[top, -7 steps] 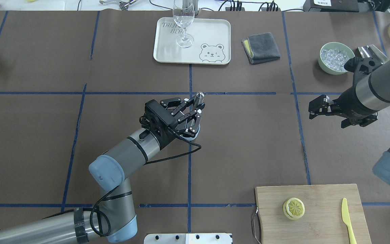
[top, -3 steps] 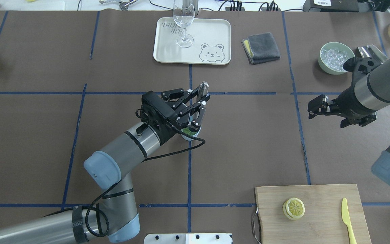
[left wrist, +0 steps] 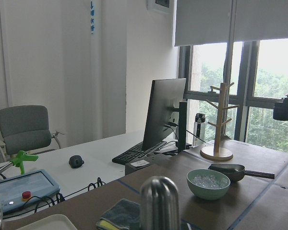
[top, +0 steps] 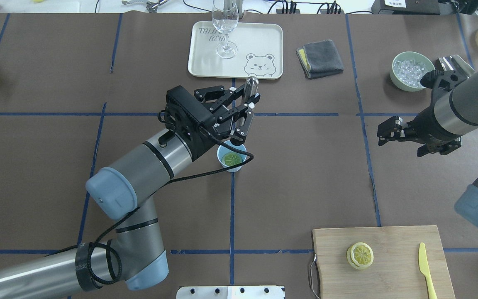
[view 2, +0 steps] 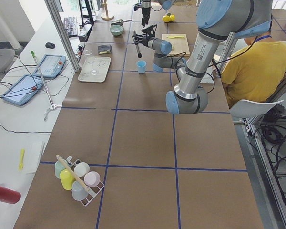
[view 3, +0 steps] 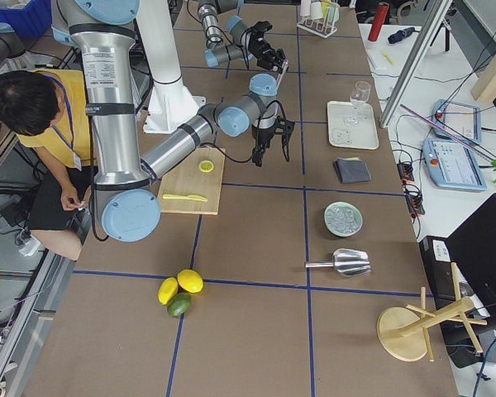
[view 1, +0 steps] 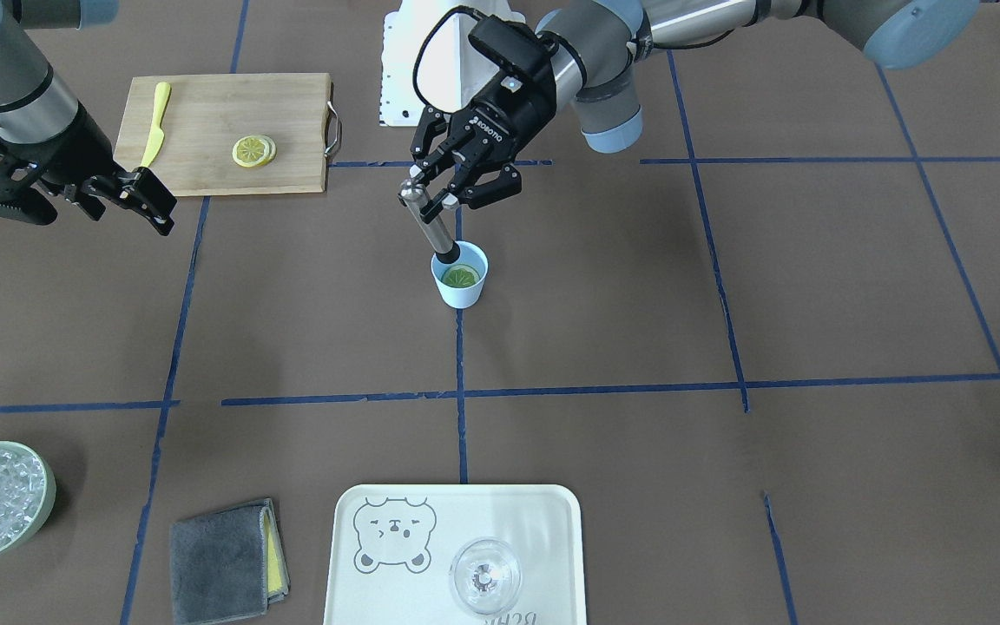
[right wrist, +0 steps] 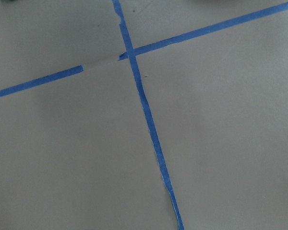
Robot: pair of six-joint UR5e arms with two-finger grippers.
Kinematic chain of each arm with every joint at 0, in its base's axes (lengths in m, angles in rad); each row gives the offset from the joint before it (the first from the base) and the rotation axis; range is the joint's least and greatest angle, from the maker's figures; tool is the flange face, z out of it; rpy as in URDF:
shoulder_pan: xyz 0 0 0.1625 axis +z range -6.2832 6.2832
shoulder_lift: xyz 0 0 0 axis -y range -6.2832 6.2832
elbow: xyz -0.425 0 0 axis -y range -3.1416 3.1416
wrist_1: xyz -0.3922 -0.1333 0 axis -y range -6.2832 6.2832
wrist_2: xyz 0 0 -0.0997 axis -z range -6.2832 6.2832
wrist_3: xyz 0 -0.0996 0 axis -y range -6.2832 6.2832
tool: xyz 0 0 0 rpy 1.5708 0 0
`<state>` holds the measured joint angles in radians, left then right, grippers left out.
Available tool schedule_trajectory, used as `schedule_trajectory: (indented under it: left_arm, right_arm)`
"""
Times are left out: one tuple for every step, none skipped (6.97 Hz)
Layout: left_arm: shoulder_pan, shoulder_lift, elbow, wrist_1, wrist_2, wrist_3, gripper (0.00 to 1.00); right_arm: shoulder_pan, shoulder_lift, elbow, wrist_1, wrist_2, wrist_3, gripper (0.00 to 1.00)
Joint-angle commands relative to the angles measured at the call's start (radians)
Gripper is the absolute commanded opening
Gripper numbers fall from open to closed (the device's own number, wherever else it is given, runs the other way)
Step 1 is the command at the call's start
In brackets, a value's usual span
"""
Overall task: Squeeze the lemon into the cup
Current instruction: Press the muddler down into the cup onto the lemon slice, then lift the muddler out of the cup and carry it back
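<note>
**Lemon slice** (view 1: 461,277): lies flat in the bottom of the pale-blue cup (view 1: 465,297), near the table's middle. Its face is up and greenish-yellow in the cup's shade. The segments can be made out, the rind is whole, and no crushing is seen. The cup stands upright on a blue tape line (view 1: 460,365).

**Steel muddler** (view 1: 429,219): is gripped near its rounded top by the left gripper (view 1: 435,187), whose fingers are closed on the shaft.
- In the front-facing view its long axis is tilted, top at 11 o'clock, black tip at 5 o'clock.
- The tip is lifted clear, above the cup. There is no contact with the slice.
- The slice is thus found at 5 o'clock from the gripper, down the tool's axis.

**Next press (judged):** none; the muddler is being lifted away from the cup.

**Right gripper** (view 1: 75,201): is held well apart at 10 o'clock, fingers spread, nothing held. The left arm is by far the nearer.
</note>
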<state>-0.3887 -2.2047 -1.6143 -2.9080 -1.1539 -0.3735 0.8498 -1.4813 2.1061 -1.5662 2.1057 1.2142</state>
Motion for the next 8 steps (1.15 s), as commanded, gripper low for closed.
schedule_trajectory:
  left_arm:
    - [-0.080, 0.029, -0.099, 0.080, -0.099, -0.013, 0.00]
    - [-0.116, 0.153, -0.180, 0.095, -0.099, -0.090, 0.00]
    - [-0.131, 0.216, -0.188, 0.110, -0.104, -0.160, 0.00]
    - [-0.146, 0.236, -0.200, 0.241, -0.110, -0.160, 0.00]
    - [-0.194, 0.237, -0.219, 0.366, -0.162, -0.162, 0.00]
    - [-0.276, 0.293, -0.217, 0.439, -0.316, -0.151, 0.00]
    - [-0.348, 0.350, -0.242, 0.498, -0.370, -0.115, 0.00]
    - [-0.411, 0.399, -0.240, 0.504, -0.486, 0.032, 0.00]
  right_arm:
    - [0.000, 0.000, 0.005, 0.000, 0.000, 0.004, 1.00]
    - [0.000, 0.000, 0.006, 0.002, -0.001, 0.010, 1.00]
    - [0.000, 0.000, 0.006, 0.002, -0.001, 0.011, 1.00]
    - [0.000, -0.002, 0.006, 0.002, -0.003, 0.011, 1.00]
    - [0.002, -0.002, 0.008, 0.002, -0.003, 0.013, 1.00]
    - [0.000, -0.004, 0.008, 0.002, -0.003, 0.014, 1.00]
    - [0.000, -0.005, 0.008, 0.002, -0.004, 0.016, 1.00]
    - [0.000, -0.008, 0.008, 0.002, -0.006, 0.016, 1.00]
